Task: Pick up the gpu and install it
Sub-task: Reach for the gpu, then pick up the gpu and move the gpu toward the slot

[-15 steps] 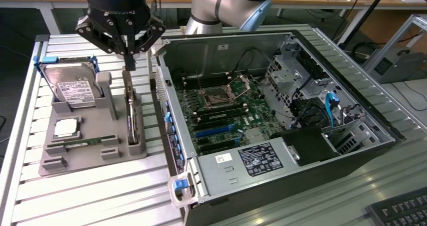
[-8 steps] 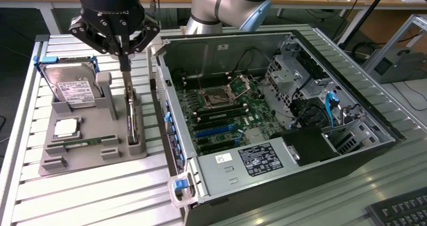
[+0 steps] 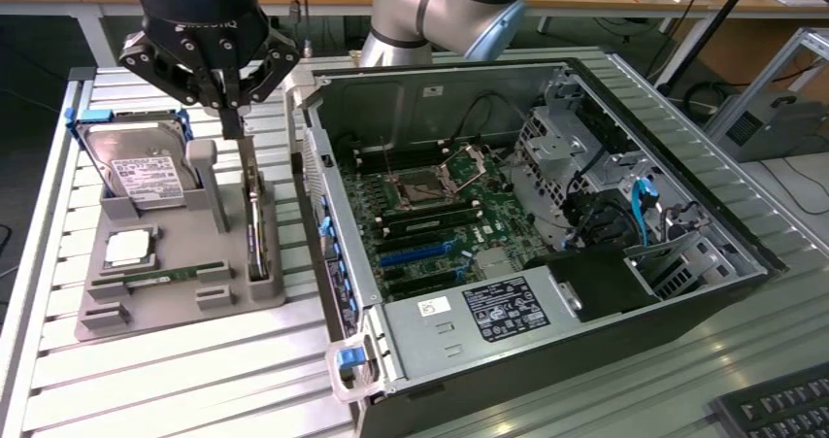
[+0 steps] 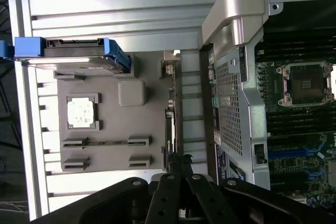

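Note:
The gpu (image 3: 256, 226) is a thin dark card standing on its edge in a slot of the grey tray (image 3: 182, 226), at the exterior view's left. My gripper (image 3: 233, 125) hangs straight over the card, its two fingers shut against each other. Whether the fingertips touch the card I cannot tell. From the wrist, the gpu (image 4: 169, 124) runs along the tray (image 4: 115, 129) edge up to my gripper (image 4: 176, 163). The open computer case (image 3: 518, 215) lies beside the tray with its motherboard (image 3: 428, 215) exposed.
On the tray also sit a silver hard drive (image 3: 140, 171) in a blue frame, a square processor chip (image 3: 127, 249) and a green memory stick (image 3: 162, 278). The case wall (image 4: 231, 77) stands close beside the card. A keyboard corner (image 3: 778, 409) lies at the exterior view's right.

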You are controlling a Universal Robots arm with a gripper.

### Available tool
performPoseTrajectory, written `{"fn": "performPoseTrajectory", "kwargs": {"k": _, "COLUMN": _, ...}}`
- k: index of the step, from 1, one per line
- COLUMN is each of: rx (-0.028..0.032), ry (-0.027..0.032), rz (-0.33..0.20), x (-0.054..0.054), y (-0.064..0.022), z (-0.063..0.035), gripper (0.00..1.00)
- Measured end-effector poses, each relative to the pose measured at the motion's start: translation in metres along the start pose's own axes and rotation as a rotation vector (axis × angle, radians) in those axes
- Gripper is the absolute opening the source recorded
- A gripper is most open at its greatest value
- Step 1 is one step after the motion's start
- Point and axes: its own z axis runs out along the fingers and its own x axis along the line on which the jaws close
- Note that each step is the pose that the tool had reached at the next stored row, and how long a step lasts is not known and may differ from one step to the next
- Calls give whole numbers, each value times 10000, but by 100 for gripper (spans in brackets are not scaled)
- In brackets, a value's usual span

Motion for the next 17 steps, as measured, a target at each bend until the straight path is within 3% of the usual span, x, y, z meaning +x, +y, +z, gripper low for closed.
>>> {"fn": "performPoseTrajectory", "kwargs": {"k": 10, "rx": 0, "ry": 1, "rz": 1, "x": 1, "y": 0, "z": 0, "gripper": 11}}
{"fn": "performPoseTrajectory", "kwargs": {"k": 12, "rx": 0, "ry": 0, "rz": 1, "x": 1, "y": 0, "z": 0, "gripper": 24}}
{"fn": "performPoseTrajectory", "kwargs": {"k": 13, "rx": 0, "ry": 0, "rz": 1, "x": 1, "y": 0, "z": 0, "gripper": 24}}
{"fn": "performPoseTrajectory", "kwargs": {"k": 17, "rx": 0, "ry": 0, "rz": 1, "x": 1, "y": 0, "z": 0, "gripper": 42}}
